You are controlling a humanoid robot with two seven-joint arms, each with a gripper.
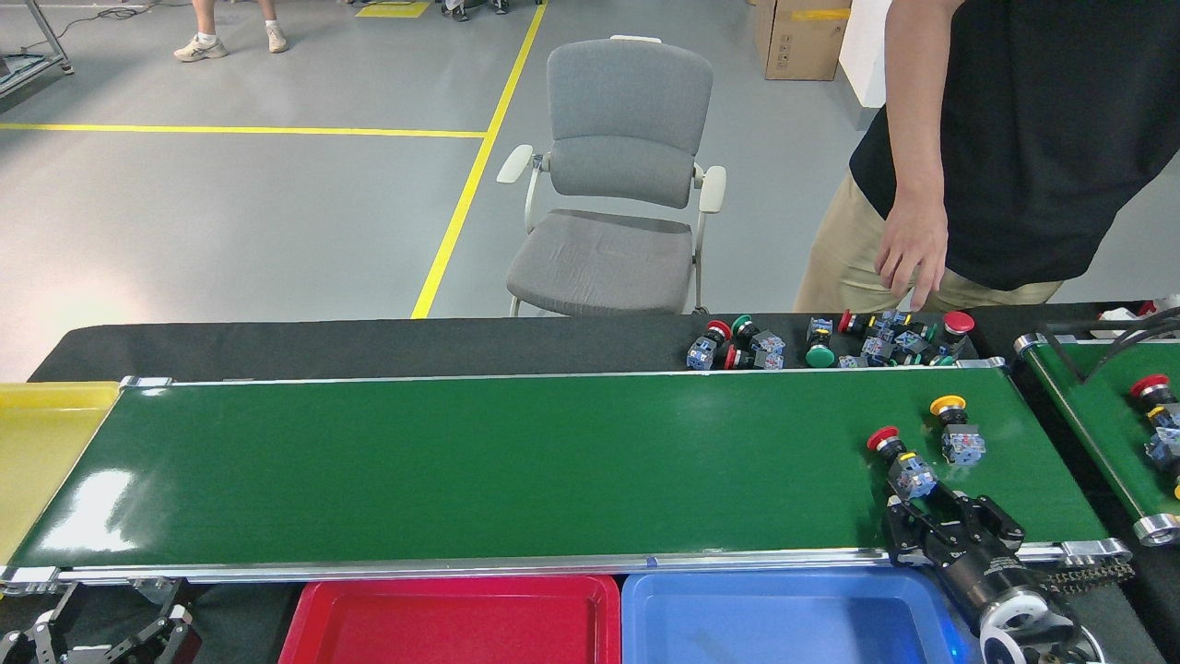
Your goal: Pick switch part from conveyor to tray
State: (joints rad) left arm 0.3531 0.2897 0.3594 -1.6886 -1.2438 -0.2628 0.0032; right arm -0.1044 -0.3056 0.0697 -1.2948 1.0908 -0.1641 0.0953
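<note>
At lower right, our right hand (931,516) sits narrowed around the red-capped switch part (902,461) on the conveyor (516,461).

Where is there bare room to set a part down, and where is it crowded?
Free: the conveyor from the yellow tray rightward, plus the red tray and blue tray. Crowded: the belt's right end, around two switch parts and the right gripper, and the pile of parts behind it.

Head view: from the robot's own head, facing forward and down toward 12 o'clock.
Nearness: close over the conveyor (516,461); grey floor (230,203) farther at 12 o'clock.
Views: one only.
</note>
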